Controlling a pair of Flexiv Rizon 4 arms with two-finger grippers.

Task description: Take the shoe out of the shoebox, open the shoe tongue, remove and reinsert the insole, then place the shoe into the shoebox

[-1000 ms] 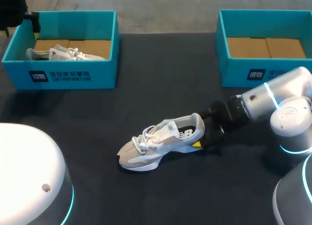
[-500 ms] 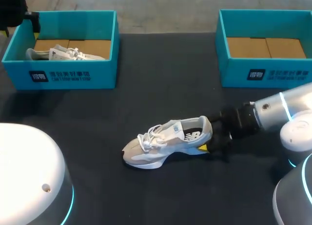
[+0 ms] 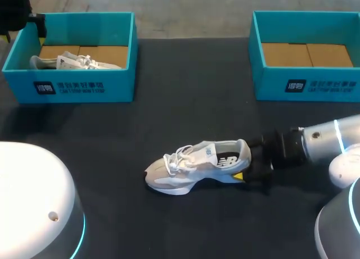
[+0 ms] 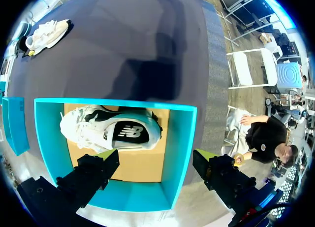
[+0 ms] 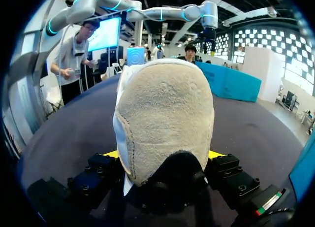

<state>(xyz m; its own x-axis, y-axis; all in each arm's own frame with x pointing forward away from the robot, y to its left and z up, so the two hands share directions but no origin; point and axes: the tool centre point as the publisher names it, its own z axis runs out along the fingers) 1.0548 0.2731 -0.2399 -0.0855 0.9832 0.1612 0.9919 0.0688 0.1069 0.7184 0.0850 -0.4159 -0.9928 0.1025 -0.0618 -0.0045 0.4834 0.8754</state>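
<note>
Mid-table, the right end effector (image 3: 243, 175) clamps the shoe (image 3: 197, 164) by its heel; the left end effector (image 4: 155, 156) gapes over a shoebox (image 4: 182, 143).

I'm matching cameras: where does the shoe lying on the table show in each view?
Head view: shoe at mid table, heel at the right gripper.
Left wrist view: shoe far across the table, beyond the shoebox.
Right wrist view: its heel between that gripper's fingers.
Shared landmark: the gripper's yellow tips.
</note>
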